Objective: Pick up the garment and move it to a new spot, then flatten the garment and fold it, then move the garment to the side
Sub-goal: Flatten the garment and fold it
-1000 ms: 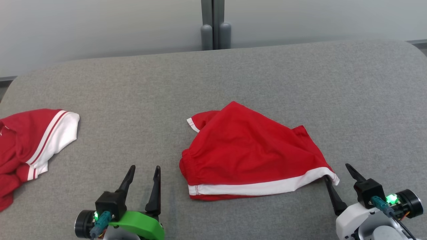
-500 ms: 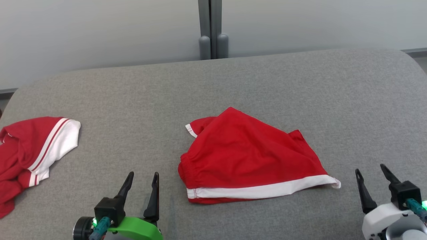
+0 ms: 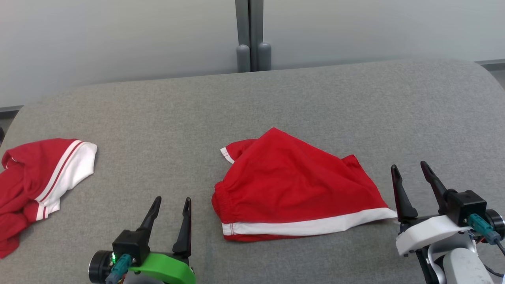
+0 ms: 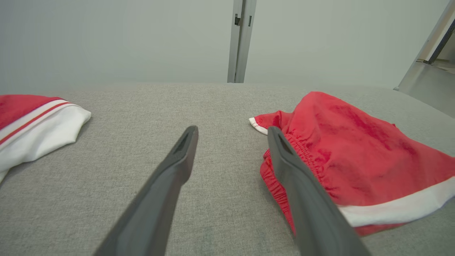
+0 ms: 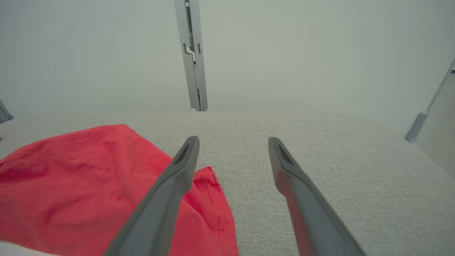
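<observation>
- Where a second ago one of its fingers lay against the white hem corner of the smaller red layered cloth pile (image 3: 292, 185), the right gripper (image 3: 409, 169) now stands just beside that corner and apart from it; its two long dark fingers are spread wide and hold nothing
- the head camera has tilted a little as well, so the whole scene sits lower in its view; that is no move of the cloths
- the pile lies as it did, in the middle of the grey fabric-covered table (image 3: 276, 90)
- the left gripper (image 3: 172, 201) has stayed at the near edge, fully spread and empty
- a crumpled red jersey-style T-shirt with a white sleeve and red-and-white trim, lies at the table's far left; it is well apart from both grippers and untouched
- as I judge it, the work on the pile is not yet done; the right arm stays by its right corner, and the left arm is the nearer one for its left corner
</observation>
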